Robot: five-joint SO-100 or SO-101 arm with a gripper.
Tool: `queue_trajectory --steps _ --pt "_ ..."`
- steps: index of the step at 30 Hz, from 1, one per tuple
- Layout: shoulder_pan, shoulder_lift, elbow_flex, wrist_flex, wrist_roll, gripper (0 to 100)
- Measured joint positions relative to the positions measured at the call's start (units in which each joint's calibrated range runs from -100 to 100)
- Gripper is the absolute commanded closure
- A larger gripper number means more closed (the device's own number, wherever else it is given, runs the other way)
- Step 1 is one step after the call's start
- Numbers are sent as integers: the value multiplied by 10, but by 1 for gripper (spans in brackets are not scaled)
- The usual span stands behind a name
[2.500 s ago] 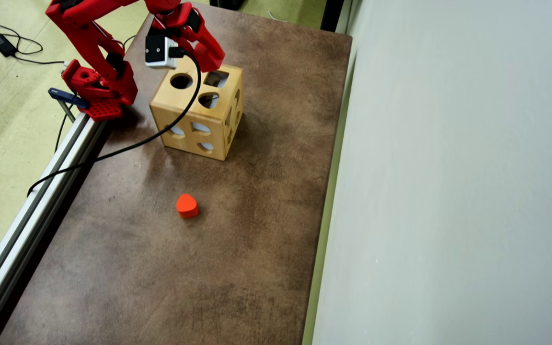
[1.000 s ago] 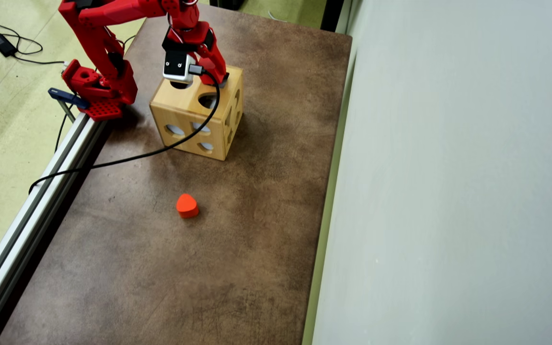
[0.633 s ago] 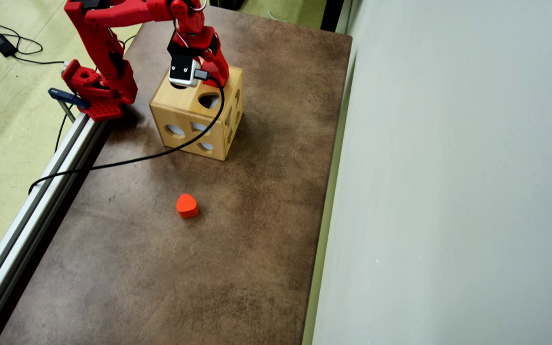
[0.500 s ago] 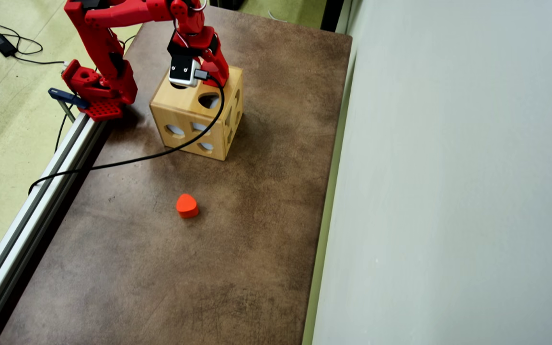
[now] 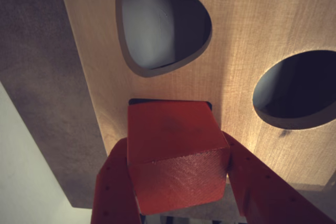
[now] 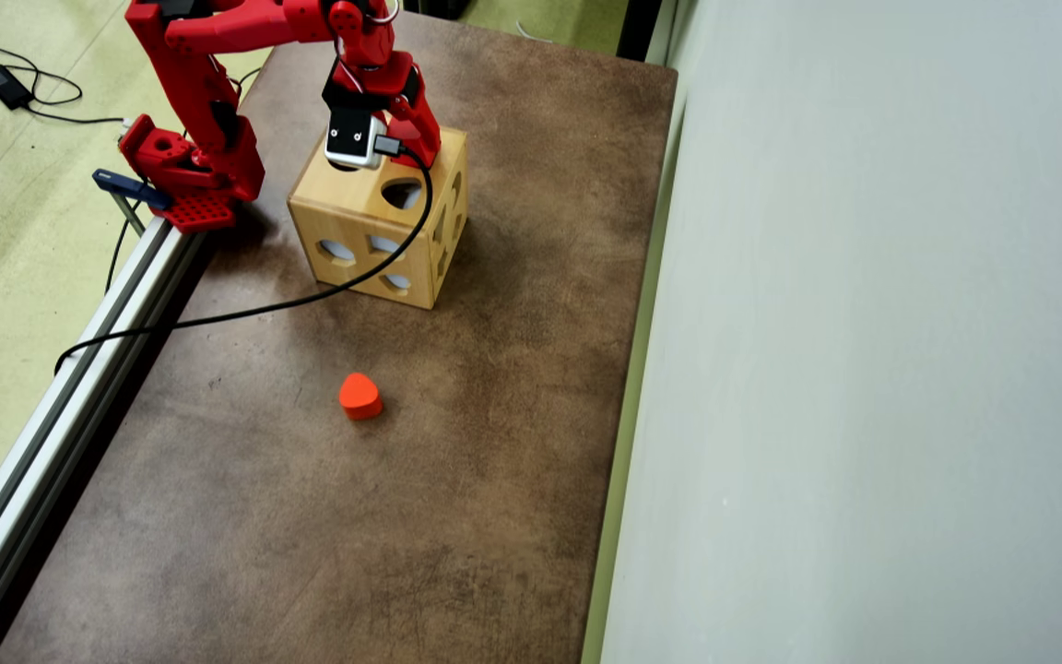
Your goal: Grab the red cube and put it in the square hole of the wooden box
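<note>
In the wrist view my red gripper (image 5: 178, 156) is shut on the red cube (image 5: 176, 150), one finger on each side. The cube hangs, slightly tilted, right over the top face of the wooden box (image 5: 241, 35), and covers most of a dark square hole whose far edge (image 5: 168, 99) shows just beyond it. A rounded-triangle hole (image 5: 163, 22) and a round hole (image 5: 296, 87) lie farther on. In the overhead view the arm's wrist and its white camera (image 6: 354, 138) sit above the box (image 6: 374, 221); the cube is hidden there.
An orange-red rounded-triangle block (image 6: 360, 396) lies on the brown table in front of the box. A black cable (image 6: 310, 295) runs from the wrist across the table to the left. The arm's base (image 6: 185, 171) is clamped at the table's left edge by a metal rail.
</note>
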Motion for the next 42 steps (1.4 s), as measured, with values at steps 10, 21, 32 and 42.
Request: queue_trajectory --steps 10,21,32,42 --pt "0 -2 -2 0 0 94" --pt "27 -23 8 5 0 66" --pt "37 -82 13 10 0 79" --pt "37 -250 13 10 0 97"
